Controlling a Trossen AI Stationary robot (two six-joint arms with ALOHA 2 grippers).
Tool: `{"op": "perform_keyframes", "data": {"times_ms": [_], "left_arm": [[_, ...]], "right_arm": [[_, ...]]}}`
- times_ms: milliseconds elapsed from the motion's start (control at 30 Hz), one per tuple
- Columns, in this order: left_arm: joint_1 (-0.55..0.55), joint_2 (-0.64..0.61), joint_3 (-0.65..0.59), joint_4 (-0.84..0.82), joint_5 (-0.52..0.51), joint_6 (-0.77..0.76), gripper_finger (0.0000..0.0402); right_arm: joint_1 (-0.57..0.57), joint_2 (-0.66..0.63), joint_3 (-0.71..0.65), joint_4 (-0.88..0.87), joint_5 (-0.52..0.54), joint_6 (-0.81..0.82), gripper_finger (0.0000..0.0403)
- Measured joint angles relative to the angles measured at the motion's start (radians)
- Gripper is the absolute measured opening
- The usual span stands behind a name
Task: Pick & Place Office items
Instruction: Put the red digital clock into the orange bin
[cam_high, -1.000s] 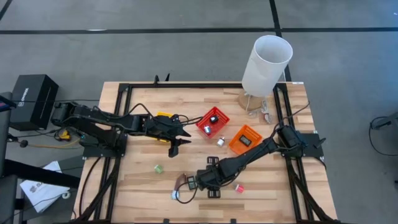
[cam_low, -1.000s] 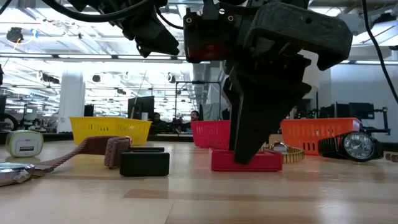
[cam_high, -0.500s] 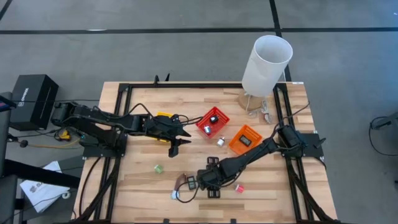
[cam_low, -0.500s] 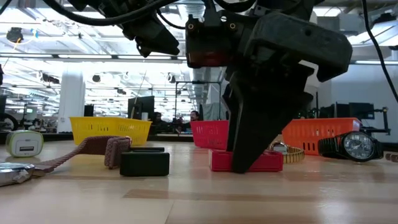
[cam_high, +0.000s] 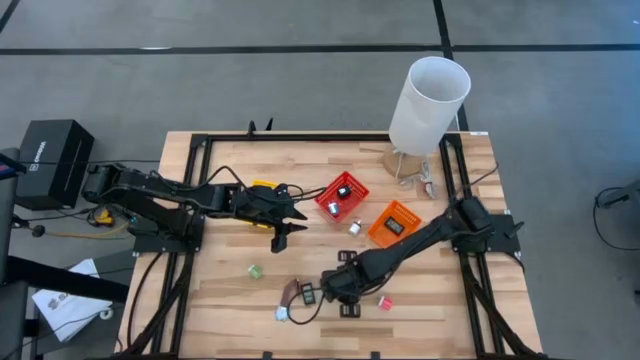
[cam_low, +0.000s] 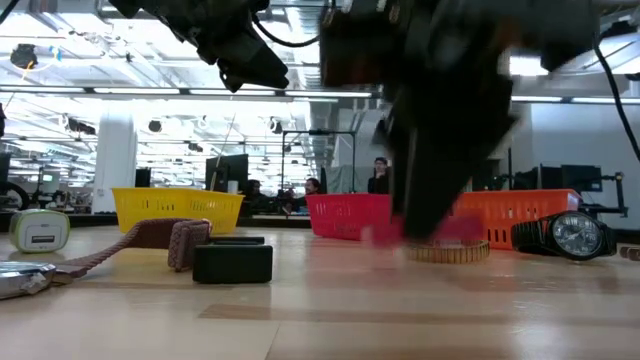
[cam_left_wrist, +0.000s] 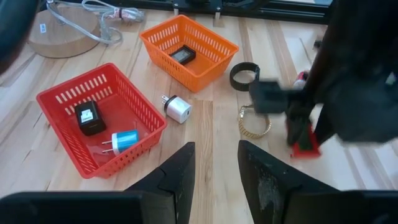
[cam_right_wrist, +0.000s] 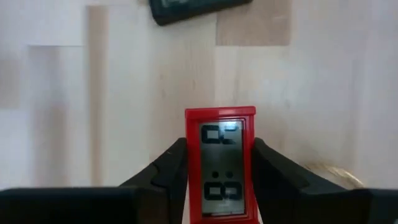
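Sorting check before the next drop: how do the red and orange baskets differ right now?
The red basket holds two items, a black block and a blue-and-white plug; the orange basket holds one dark flat device. The red basket lies nearer the left gripper. Both are open mesh trays resting on the wooden table.

Wooden table (cam_high: 225, 280), red basket (cam_high: 342, 197), orange basket (cam_high: 394, 223), yellow basket (cam_low: 178, 209), wristwatch (cam_low: 566, 237), white charger (cam_left_wrist: 177, 109)

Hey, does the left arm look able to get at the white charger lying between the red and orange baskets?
Probably yes: the white charger lies bare on the table just ahead of the left tool, nothing between them.
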Motion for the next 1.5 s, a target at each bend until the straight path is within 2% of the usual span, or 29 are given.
{"op": "perform_keyframes", "data": {"times_ms": [367, 633, 833, 1000, 1167, 1300, 1500], "left_arm": [[0.0, 0.0, 0.0, 0.004, 0.0, 0.0, 0.0115], [0.0, 0.0, 0.0, 0.008, 0.0, 0.0, 0.0115], [0.0, 0.0, 0.0, 0.008, 0.0, 0.0, 0.0115], [0.0, 0.0, 0.0, 0.013, 0.0, 0.0, 0.0115], [0.0, 0.0, 0.0, 0.018, 0.0, 0.0, 0.0115], [0.0, 0.0, 0.0, 0.025, 0.0, -0.002, 0.0115], [0.0, 0.0, 0.0, 0.042, 0.0, -0.003, 0.0115]], "right_arm": [[-0.005, -0.294, 0.003, -0.326, 0.162, -0.006, 0.0137], [-0.019, -0.421, -0.013, -0.525, 0.196, -0.006, 0.014], [-0.033, -0.566, -0.209, -0.498, 0.21, 0.085, 0.0142], [-0.05, -0.685, -0.426, -0.366, 0.223, 0.159, 0.0142], [-0.106, -0.722, -0.613, -0.256, 0.223, 0.193, 0.0144], [-0.154, -0.715, -0.682, -0.204, 0.223, 0.192, 0.0141], [-0.19, -0.715, -0.706, -0.109, 0.223, 0.153, 0.0148]]}}
